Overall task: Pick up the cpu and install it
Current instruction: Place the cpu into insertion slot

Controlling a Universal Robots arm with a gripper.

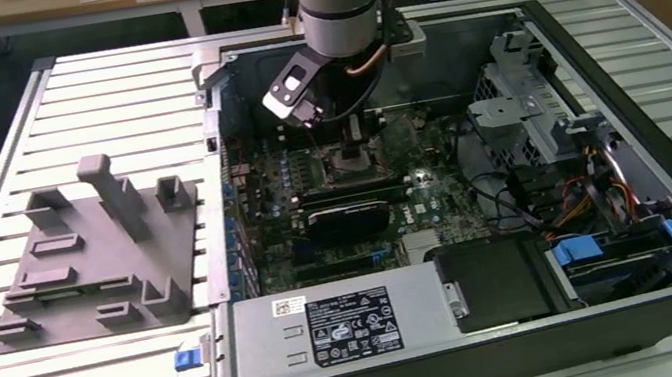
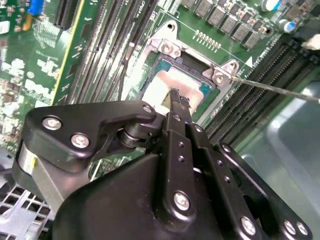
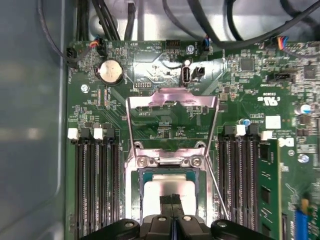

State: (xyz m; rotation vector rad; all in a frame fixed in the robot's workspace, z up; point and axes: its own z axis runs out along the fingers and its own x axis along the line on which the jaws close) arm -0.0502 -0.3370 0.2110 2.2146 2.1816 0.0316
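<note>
As the cpu lies flat in the open socket, the hand sits right over it with its two fingers shut tight together and nothing between them. I think it should push softly and straight down, never sideways. The white sticker on the power box has print too small to read.

Bright, even light; glare whitens the cpu.

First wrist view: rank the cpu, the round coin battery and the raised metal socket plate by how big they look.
1. raised socket plate
2. cpu, partly covered by the claw
3. coin battery
</note>
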